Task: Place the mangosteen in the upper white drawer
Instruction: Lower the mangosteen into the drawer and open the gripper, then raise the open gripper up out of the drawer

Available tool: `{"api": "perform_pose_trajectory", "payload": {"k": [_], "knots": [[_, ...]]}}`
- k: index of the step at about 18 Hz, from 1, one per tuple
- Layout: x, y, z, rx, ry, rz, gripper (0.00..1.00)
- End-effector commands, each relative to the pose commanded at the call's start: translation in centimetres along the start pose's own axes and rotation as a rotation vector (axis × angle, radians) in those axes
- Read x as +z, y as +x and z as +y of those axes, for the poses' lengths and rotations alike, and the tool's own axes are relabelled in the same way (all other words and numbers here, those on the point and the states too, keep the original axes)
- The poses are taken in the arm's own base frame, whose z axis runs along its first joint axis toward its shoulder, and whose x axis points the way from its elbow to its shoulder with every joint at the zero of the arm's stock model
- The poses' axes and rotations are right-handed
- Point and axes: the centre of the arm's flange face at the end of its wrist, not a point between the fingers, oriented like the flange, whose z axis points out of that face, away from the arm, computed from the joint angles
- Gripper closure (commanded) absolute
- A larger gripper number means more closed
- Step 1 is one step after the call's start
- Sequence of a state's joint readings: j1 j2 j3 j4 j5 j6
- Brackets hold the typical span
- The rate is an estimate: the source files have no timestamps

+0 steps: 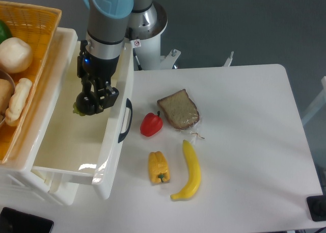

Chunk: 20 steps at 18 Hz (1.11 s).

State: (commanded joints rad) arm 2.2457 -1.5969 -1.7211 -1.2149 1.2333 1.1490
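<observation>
Camera view from above: gripper [89, 101] hangs inside the footprint of the upper white drawer [109, 156], fingers clamped on the mangosteen [85, 104]; fruit is in the air above the drawer's floor, nearer the right wall than the left, not resting on anything as far as I can tell; how high off the floor it sits is hard to judge from this angle. Drawer is pulled out toward the camera with its dark handle [125, 122] on the right-hand wall, which leaves the cavity open for a straight drop; the arm comes in from above for that reason, wrist tilted over the opening. Mangosteen is round, so no real long axis; its yellow-green stem cap [76, 109] pokes out to the lower left of the fingers, so the stem end points left, toward the orange basket [28, 49] side; orientation shouldn't matter for release. Judgement: carry is essentially done, opening the fingers is what remains; fruit may roll a bit on the glossy floor. Red pepper [151, 124], bread slice [178, 109], yellow pepper [158, 166] and banana [190, 172] lie on the table [249, 141], well apart from the drawer.
</observation>
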Motion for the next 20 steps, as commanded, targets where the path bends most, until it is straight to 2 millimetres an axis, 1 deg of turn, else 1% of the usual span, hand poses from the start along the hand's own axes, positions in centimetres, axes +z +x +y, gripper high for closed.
{"api": "perform_pose_trajectory", "payload": {"k": [3, 6, 8, 10, 12, 13, 14, 16, 19, 20], "knots": [[-0.1, 0.0, 0.0, -0.008, 0.001, -0.003, 0.0], [-0.8, 0.2, -0.3, -0.011, 0.008, -0.011, 0.0], [-1.2, -0.1, -0.3, -0.07, 0.018, -0.018, 0.0], [-2.5, -1.0, -0.3, -0.08, 0.03, -0.049, 0.0], [-4.6, -2.6, 0.8, -0.11, 0.044, -0.092, 0.0], [-5.2, -3.2, 1.1, -0.125, 0.056, -0.1, 0.0], [-5.6, -3.7, 1.8, -0.147, 0.067, -0.104, 0.0], [-6.6, -5.5, 4.3, -0.202, 0.086, -0.12, 0.0], [-8.7, -8.9, 9.1, -0.287, 0.123, -0.172, 0.0], [-9.1, -9.7, 10.4, -0.306, 0.122, -0.192, 0.0]]}}
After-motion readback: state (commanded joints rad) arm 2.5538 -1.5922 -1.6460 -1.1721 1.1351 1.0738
